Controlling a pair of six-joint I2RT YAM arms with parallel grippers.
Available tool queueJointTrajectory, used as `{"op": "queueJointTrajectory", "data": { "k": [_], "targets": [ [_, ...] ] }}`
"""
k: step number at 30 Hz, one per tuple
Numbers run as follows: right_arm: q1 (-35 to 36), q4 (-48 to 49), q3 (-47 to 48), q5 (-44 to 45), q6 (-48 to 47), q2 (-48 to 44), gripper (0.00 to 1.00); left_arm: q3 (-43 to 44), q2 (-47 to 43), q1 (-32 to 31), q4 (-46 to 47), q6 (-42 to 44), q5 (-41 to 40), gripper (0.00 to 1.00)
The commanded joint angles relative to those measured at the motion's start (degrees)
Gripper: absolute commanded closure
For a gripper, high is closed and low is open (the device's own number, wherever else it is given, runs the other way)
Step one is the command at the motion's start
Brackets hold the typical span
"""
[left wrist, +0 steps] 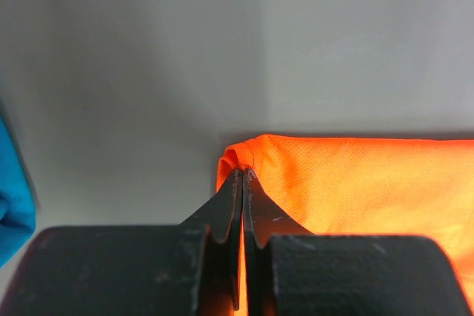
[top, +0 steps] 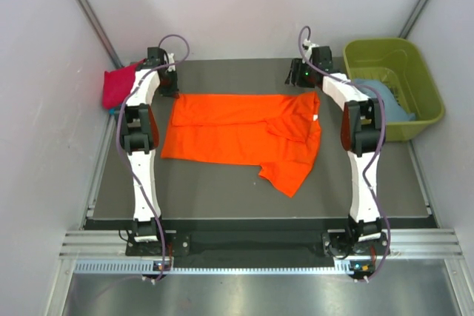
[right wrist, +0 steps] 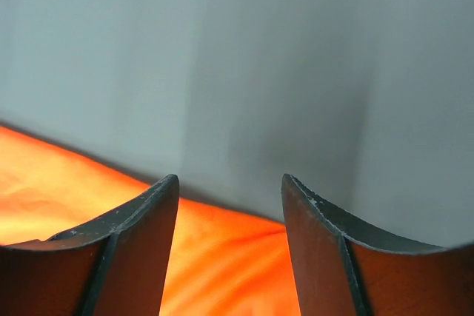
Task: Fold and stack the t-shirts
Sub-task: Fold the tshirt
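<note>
The bright orange t-shirt (top: 244, 138) lies spread on the dark table, folded over lengthwise, one sleeve pointing toward the near right. My left gripper (top: 169, 83) is at its far left corner, shut on the orange cloth (left wrist: 244, 159). My right gripper (top: 302, 75) is at the far right corner, open, with the orange cloth (right wrist: 222, 257) below and between its fingers. A crimson-pink t-shirt (top: 118, 86) lies bunched at the far left edge. A light blue t-shirt (top: 385, 98) lies inside the tub; blue cloth (left wrist: 13, 197) also shows in the left wrist view.
An olive-green plastic tub (top: 418, 57) stands at the far right on the table. Grey walls close in the back and sides. The dark table (top: 222, 194) has bare surface in front of the orange shirt.
</note>
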Motion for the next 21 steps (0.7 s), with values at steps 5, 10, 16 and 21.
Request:
{"op": "queueJointTrajectory", "data": {
  "k": [5, 10, 16, 21],
  "targets": [
    [-2.9, -0.3, -4.0, 3.4, -5.1, -15.0, 0.41, -0.8, -4.9, 0.2, 1.9, -0.5, 0.7, 1.00],
    [-4.8, -3.8, -9.2, 4.1, -6.7, -20.2, 0.43, -1.2, -5.5, 0.2, 1.8, -0.6, 0.8, 1.00],
    [-6.5, -5.7, -16.8, 2.1, -6.3, -21.2, 0.48, -2.8, -6.6, 0.2, 1.6, -0.6, 0.7, 1.00],
    [-6.3, -5.6, -17.5, -0.4, -3.6, -18.0, 0.51, -4.2, -7.5, 0.2, 1.4, -0.5, 0.8, 1.00]
  ]
}}
